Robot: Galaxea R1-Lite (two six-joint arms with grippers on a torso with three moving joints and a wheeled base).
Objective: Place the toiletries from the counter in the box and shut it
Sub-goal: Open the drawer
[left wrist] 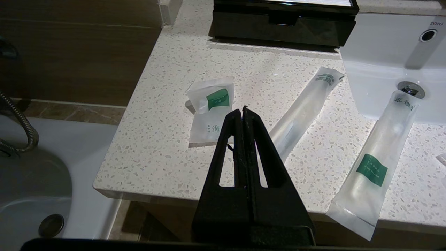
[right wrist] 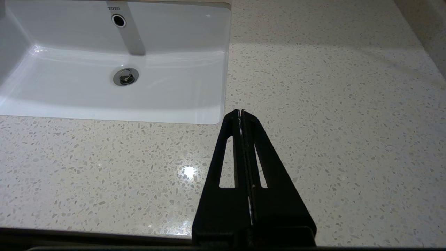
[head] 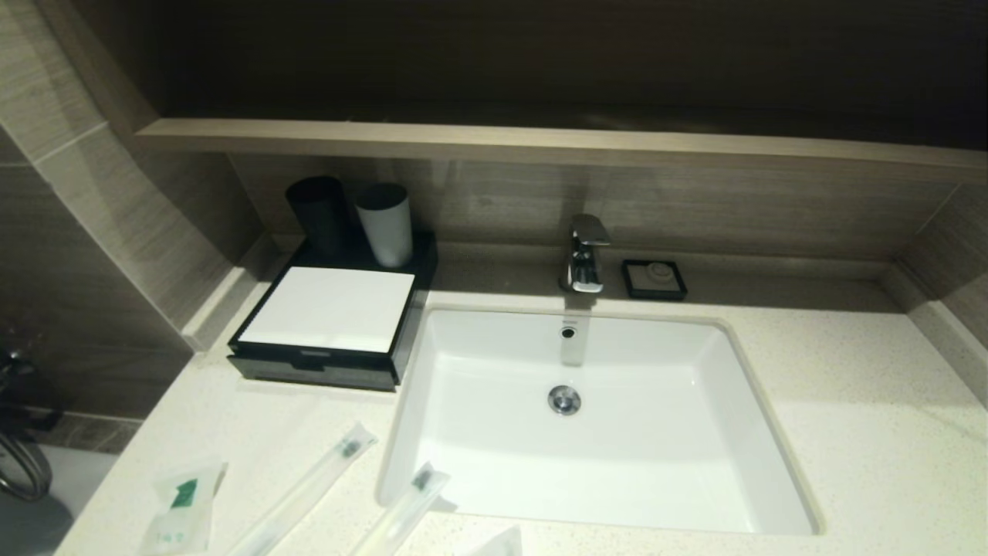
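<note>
A: Where are the things for this task?

B: The box [head: 328,324] stands at the back left of the table [head: 849,432], just beside the basin [head: 594,417], and its front drawer [left wrist: 284,29] looks pushed in. The toiletries lie near the front left corner: a sachet [left wrist: 210,108] closest to the left edge, one sleeve [left wrist: 303,108] beside it, and a second sleeve [left wrist: 378,160] near the front edge with its far end over the rim of the basin.

A: And the pincers?

B: The left pincer [left wrist: 242,111] is clenched, with the jaws pressed together, and it holds nothing. It hangs above the front edge, close to the sachet but not touching it. The right pincer [right wrist: 240,112] is also clenched and empty, over the bare table on the right side of the basin.

A: So what is the step now?

B: I think nothing is started. The drawer must come out first. The left pincer should release its jaws, go to the drawer front and pull straight toward the front edge, slowly, so the box does not slide. I would take the sachet after that, because thin plastic lies flat and needs a low, careful pinch.
</note>
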